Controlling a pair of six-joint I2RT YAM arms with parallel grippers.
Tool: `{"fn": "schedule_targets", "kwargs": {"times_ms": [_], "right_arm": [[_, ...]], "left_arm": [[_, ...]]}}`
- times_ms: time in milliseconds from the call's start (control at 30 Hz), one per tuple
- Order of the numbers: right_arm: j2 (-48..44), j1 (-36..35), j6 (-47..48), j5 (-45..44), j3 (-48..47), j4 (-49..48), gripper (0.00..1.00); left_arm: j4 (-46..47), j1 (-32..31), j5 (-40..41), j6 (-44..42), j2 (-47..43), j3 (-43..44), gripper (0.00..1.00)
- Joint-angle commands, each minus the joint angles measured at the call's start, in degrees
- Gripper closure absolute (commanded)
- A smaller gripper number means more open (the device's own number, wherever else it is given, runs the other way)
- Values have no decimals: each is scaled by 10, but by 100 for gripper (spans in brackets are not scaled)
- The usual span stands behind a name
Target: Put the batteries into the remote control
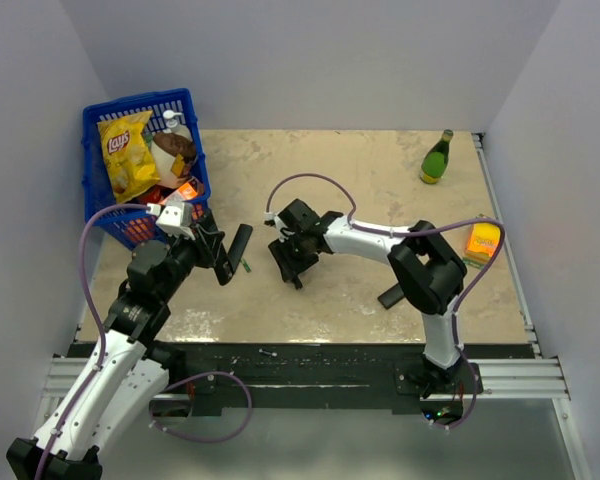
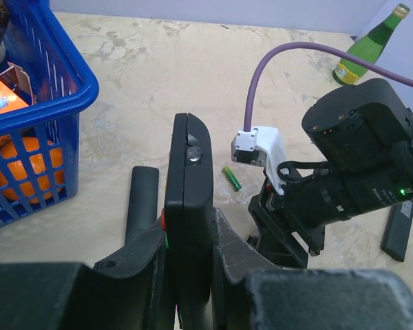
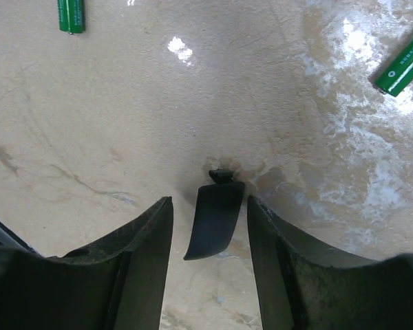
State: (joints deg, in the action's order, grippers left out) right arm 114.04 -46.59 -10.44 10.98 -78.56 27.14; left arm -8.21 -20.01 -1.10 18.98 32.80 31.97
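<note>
My left gripper [image 2: 189, 237] is shut on the black remote control [image 2: 189, 179], held edge-on above the table. Something small and shiny shows in a recess near its far end. In the top view this gripper [image 1: 220, 262] is left of centre. My right gripper [image 3: 210, 213] stands open, low over the table, its fingers on either side of the small black back cover [image 3: 215, 218], which lies flat. In the right wrist view, green batteries lie at the top left [image 3: 71, 15] and top right [image 3: 403, 67]. One battery [image 2: 232, 178] lies between the two grippers.
A blue basket [image 1: 95, 215] of groceries stands at the back left, close to my left arm. A second black bar [image 2: 143, 203] lies just behind the held remote, and another black remote [image 1: 392, 295] lies by the right arm. A green bottle [image 1: 437, 158] and a yellow sponge [image 1: 483, 241] are at the right.
</note>
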Motion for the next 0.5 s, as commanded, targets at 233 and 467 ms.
{"fn": "schedule_targets", "kwargs": {"times_ms": [233,467], "right_arm": [[8,-32,-2,-60,-21,20,58],[7,-72,-3,-174,-55,67,67]], "left_arm": [[27,1,-11,2,-2,-1,100],[27,1,-10,3,-1,-1,100]]}}
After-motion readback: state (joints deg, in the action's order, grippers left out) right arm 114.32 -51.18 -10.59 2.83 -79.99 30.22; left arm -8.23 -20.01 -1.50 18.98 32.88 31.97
